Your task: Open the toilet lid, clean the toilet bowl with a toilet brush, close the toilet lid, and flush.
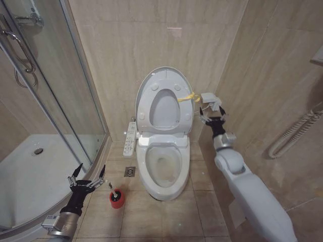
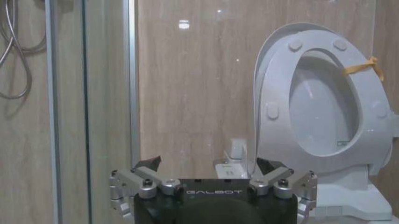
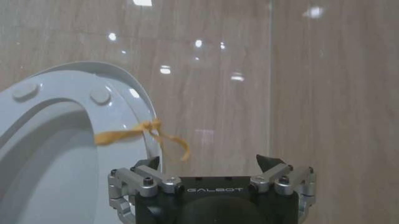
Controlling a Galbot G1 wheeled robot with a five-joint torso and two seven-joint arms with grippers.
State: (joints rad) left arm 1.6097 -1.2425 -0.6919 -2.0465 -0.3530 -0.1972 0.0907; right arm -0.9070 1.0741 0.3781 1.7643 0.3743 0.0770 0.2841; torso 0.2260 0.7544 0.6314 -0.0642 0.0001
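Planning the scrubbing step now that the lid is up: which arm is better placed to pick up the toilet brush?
Left, probably. Its open end effector hovers near the thin white-handled brush in its round red cup; the right end effector is up beside the raised white plastic lid.

A tiled bathroom: toilet bowl [image 1: 162, 169], glass shower enclosure [image 1: 45, 101], floor drain [image 1: 129, 172], beige wall tiles [image 1: 126, 45].

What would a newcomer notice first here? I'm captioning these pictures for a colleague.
The white electronic toilet against the tiled back wall, its large white plastic oval lid raised upright with the ring seat, tied by a yellow band. The right gripper hangs open beside that band. The open left gripper hovers low by the glass shower door, near the round red cup holder on the floor.
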